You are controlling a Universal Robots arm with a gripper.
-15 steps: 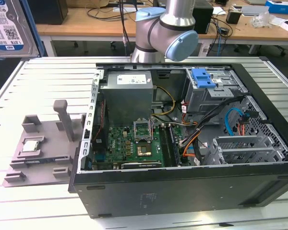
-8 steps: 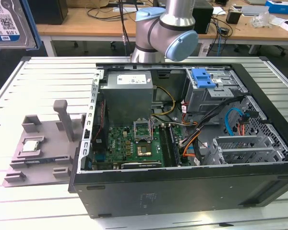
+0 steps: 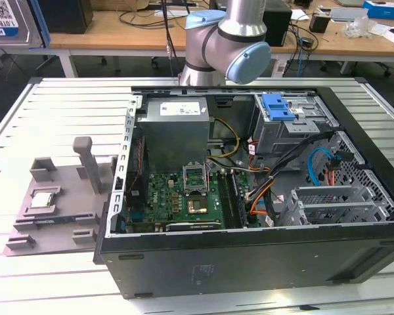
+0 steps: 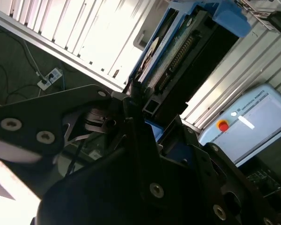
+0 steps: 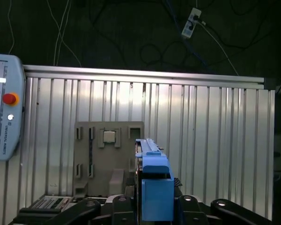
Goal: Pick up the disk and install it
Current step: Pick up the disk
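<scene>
A: Where's the disk?
B: The disk [image 5: 155,187] is edge-on in my gripper [image 5: 154,210], fingers clamped on its blue bracket.
A: Around it?
B: Behind it are the ribbed table [image 5: 215,140], the grey fixture tray [image 5: 84,159] and the processor chip [image 5: 109,136].

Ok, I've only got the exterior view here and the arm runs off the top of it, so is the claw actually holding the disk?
Observer: Yes. In the first wrist view the disk stands edge-on between the fingers of the claw.
Operator: What part is it gripped by?
Observer: The end with the blue bracket sits in the claw.
Operator: Can you see the connector side?
Observer: The second wrist view shows a row of connector pins along one exposed edge of the disk.
Operator: Anything else close by?
Observer: A pendant with a red button sits by the edge of the slatted table.
</scene>
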